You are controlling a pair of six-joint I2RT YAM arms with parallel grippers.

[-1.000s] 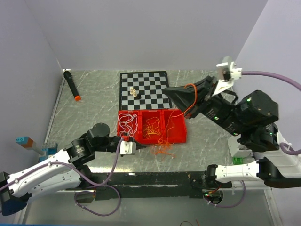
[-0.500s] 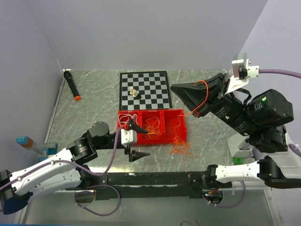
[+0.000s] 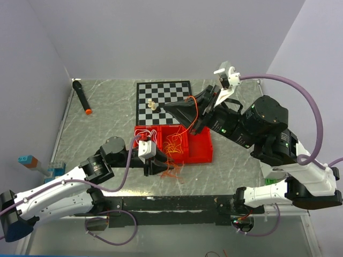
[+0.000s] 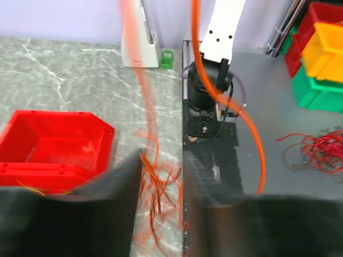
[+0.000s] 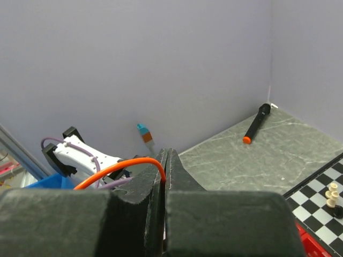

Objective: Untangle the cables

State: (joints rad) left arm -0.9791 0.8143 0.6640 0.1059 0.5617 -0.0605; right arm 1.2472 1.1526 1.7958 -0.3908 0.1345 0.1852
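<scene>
Setting: lilac walls (image 3: 161,37) enclose a grey marbled tabletop (image 3: 96,139). A chessboard (image 3: 171,96) lies at the back, with a three-compartment red bin (image 3: 200,152) just in front of it.

Cables: white cords (image 3: 143,134) lie in the bin's left compartment and yellow-orange cords (image 3: 172,144) in the middle one. A red-orange tangle hangs in the air from the right gripper's cord.

Right gripper (image 5: 165,156): raised above the bin and the chessboard's near edge. Its fingers (image 5: 134,190) are pressed together on one red-orange cord (image 5: 118,168), which arches out from the pinch.

Left gripper (image 4: 161,176): raised beside the hanging tangle, fingers apart, with red-orange strands standing in the gap. The wrist view is blurred, so contact cannot be confirmed.

Assessment: the step in hand appears to be drawing the single cord out of the tangle.

Recommendations:
- The left fingers should close low on the tangle's bulk, not on the rising strand, so the tangle is anchored.
- The right arm should then pull slowly and steadily, away from the bin, so the strand does not sweep into the yellow-orange cords.
- If the whole tangle follows, ease off and re-anchor.
</scene>
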